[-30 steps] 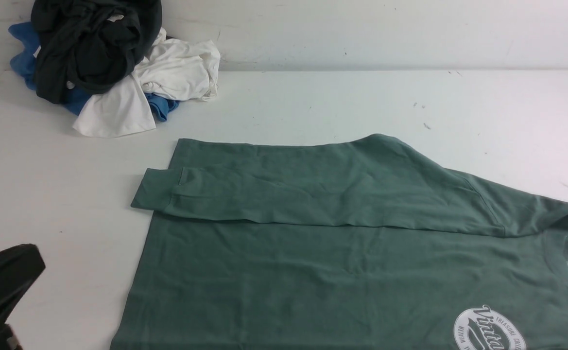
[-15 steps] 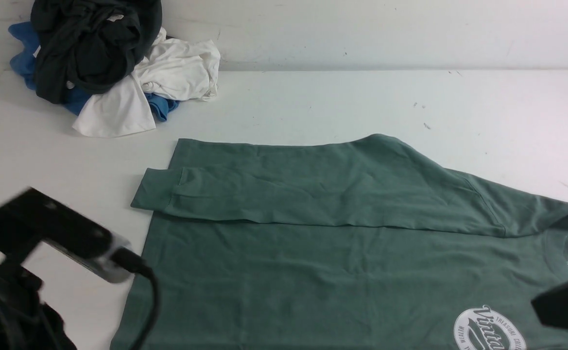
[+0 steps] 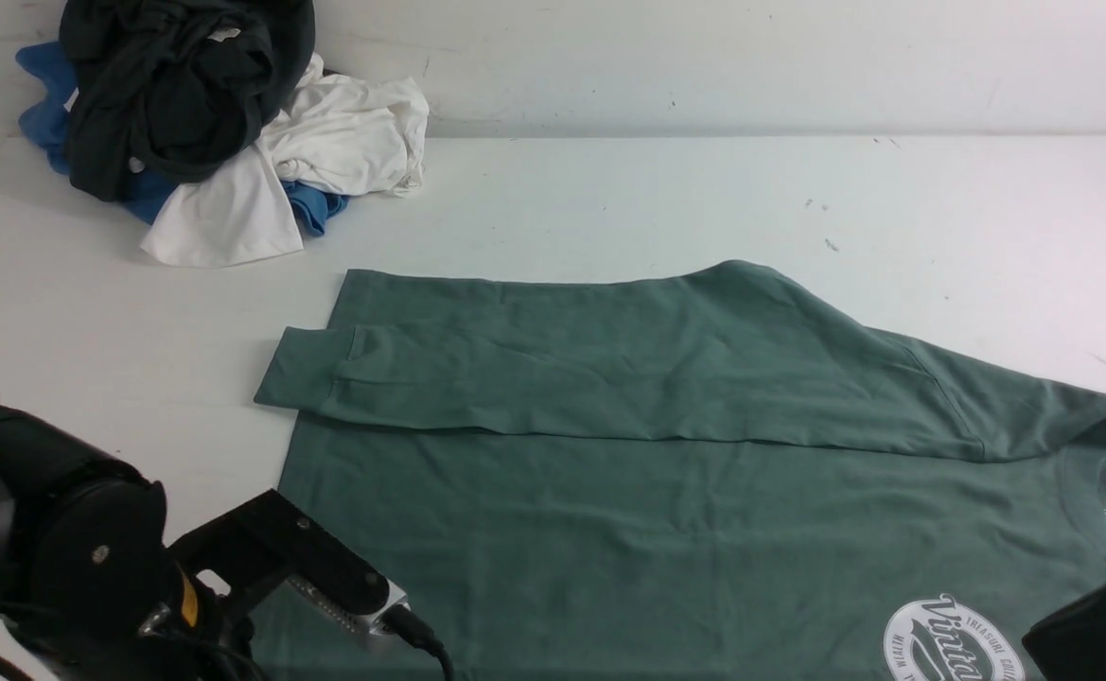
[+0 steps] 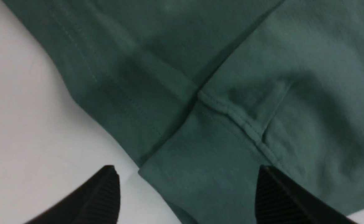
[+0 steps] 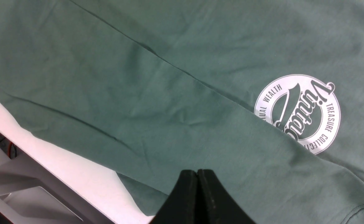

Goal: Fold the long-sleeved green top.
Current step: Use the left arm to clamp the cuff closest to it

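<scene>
The green long-sleeved top [image 3: 685, 492] lies flat on the white table, its far sleeve [image 3: 562, 388] folded across the body. The round white logo [image 3: 950, 643] shows at the near right. In the left wrist view my left gripper [image 4: 185, 169] is open. It hangs just above a sleeve cuff [image 4: 206, 161] that lies by the hem, one finger over bare table and the other over cloth. My right gripper [image 5: 197, 171] is shut and empty, above the near sleeve [image 5: 182, 124], which partly covers the logo [image 5: 297, 113]. The front view shows the left arm's body and, at the lower right, my right [image 3: 1092, 624] gripper.
A heap of black, white and blue garments [image 3: 212, 123] sits at the back left against the wall. The table's near edge and a grey frame [image 5: 29, 180] show in the right wrist view.
My left arm has swung in from the lower left corner toward the top's near left hem. My right gripper has come into the lower right corner. The top has not moved.
</scene>
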You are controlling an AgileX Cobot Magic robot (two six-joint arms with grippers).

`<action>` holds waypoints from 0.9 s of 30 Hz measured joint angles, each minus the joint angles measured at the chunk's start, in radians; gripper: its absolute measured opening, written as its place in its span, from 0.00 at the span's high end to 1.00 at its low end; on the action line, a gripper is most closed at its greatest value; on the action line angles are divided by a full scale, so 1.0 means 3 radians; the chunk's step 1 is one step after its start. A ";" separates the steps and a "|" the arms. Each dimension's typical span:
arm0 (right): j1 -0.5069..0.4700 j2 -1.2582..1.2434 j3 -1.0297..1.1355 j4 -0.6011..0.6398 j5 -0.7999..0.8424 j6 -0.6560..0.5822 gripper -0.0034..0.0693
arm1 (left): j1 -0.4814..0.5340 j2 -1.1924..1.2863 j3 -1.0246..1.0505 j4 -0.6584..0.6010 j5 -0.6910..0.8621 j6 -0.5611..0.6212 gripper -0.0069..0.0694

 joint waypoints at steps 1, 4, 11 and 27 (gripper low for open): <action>0.0000 0.0000 0.0000 0.0000 0.0000 0.0000 0.97 | 0.0000 0.0053 0.0000 -0.0003 -0.0017 0.0000 0.20; 0.0000 0.0000 0.0000 0.0000 -0.0001 0.0000 0.97 | 0.0000 0.0202 0.0000 -0.0010 -0.0082 0.0000 0.21; 0.0000 0.0000 -0.0003 0.0000 -0.0033 0.0000 0.97 | -0.0046 0.0361 0.0000 -0.0060 -0.0227 0.0046 0.28; 0.0000 0.0000 -0.0003 0.0000 -0.0086 0.0000 0.97 | -0.0160 0.0573 -0.0036 -0.0090 -0.0214 0.0005 0.42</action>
